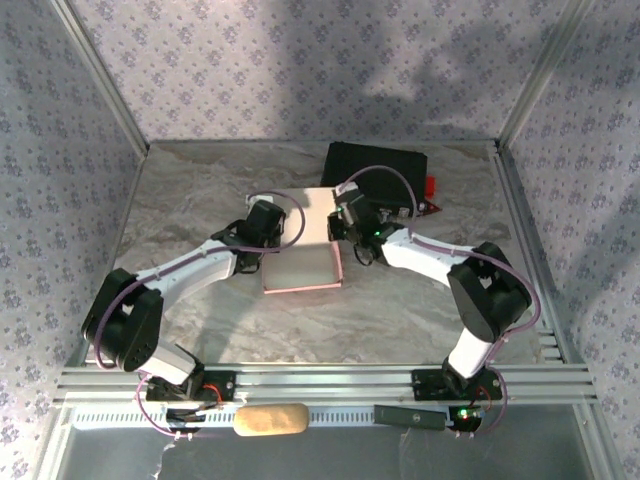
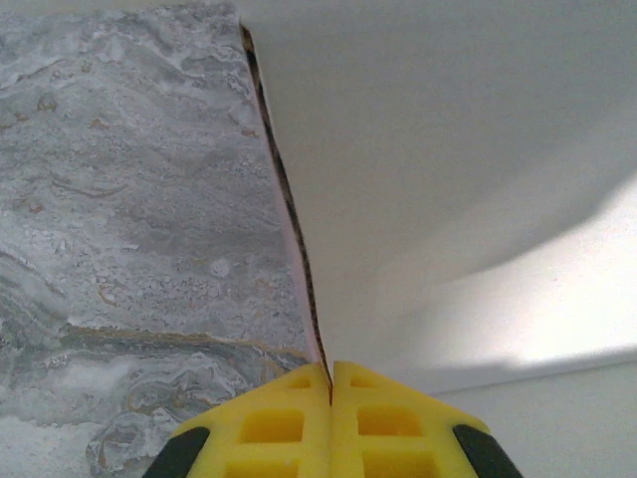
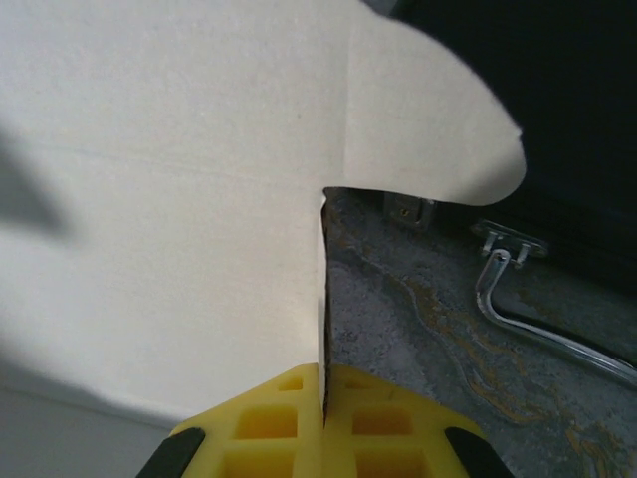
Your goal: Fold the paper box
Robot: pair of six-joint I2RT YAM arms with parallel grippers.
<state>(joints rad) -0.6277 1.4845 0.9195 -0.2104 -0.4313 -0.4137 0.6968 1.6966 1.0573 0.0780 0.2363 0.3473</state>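
The paper box [image 1: 302,255] lies at the table's middle, pale whitish face up with a pink rim along its near and right edges. My left gripper [image 1: 262,232] is shut on its left edge; in the left wrist view the yellow fingers [image 2: 279,423] pinch the card's edge [image 2: 299,269], the pale face [image 2: 448,149] spreading to the right. My right gripper [image 1: 345,228] is shut on the right edge; in the right wrist view the yellow fingers [image 3: 383,423] clamp the card [image 3: 169,199] below a rounded tab [image 3: 428,119].
A black hard case [image 1: 375,170] stands just behind the box, its metal handle [image 3: 528,309] on the marble table [image 1: 200,200] close to my right gripper. Patterned walls and metal posts enclose the table. A tan oblong thing [image 1: 270,420] lies on the front rail.
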